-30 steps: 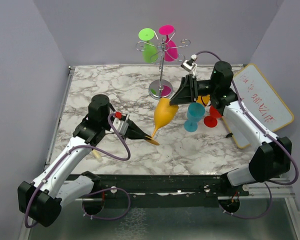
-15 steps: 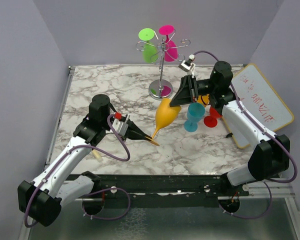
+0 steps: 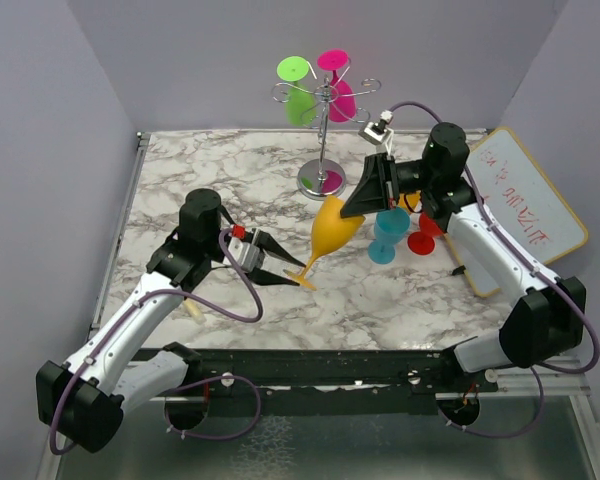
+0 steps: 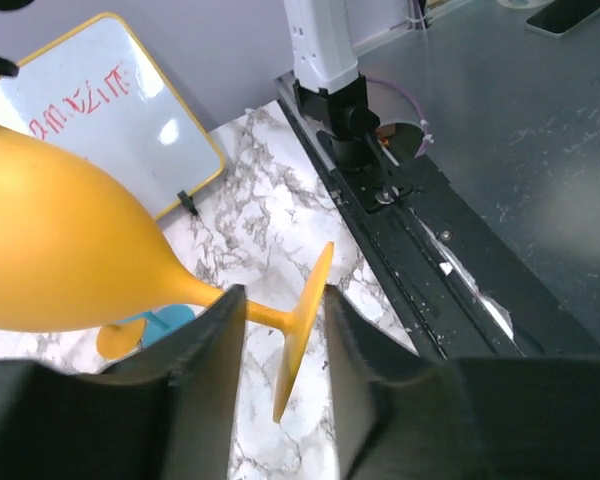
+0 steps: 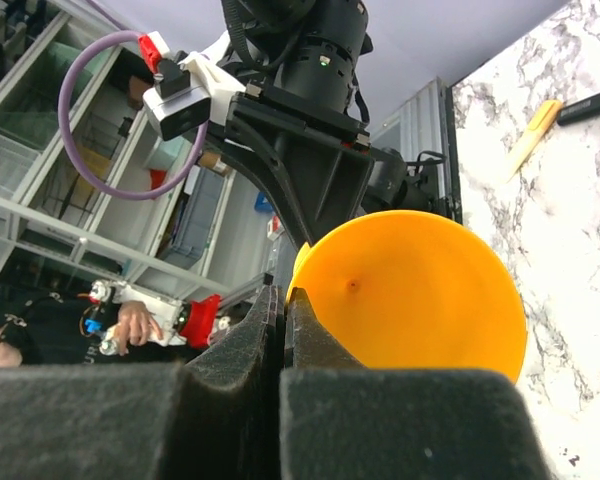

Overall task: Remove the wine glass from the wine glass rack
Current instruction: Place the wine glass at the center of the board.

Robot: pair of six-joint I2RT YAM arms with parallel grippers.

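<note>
An orange wine glass point(image 3: 335, 228) hangs tilted over the marble table, bowl up and to the right, foot down and to the left. My right gripper point(image 3: 350, 208) is shut on the bowl's rim, the rim point(image 5: 298, 285) pinched between its pads. My left gripper point(image 3: 288, 268) is open around the stem and foot point(image 4: 302, 330), with a gap on each side of the foot disc. The wine glass rack point(image 3: 323, 130) stands at the back centre. A green glass point(image 3: 300, 100) and a pink glass point(image 3: 340, 95) hang from it.
A blue glass point(image 3: 387, 232) and a red glass point(image 3: 425, 235) stand just right of the orange one, under my right arm. A whiteboard point(image 3: 525, 205) leans at the right edge. A black marker point(image 3: 458, 270) lies beside it. A yellow item point(image 3: 193, 311) lies by my left arm.
My right gripper has closed onto the orange glass's rim. My left gripper, shut on the foot before, has opened and let go; the glass's foot has shifted slightly.
</note>
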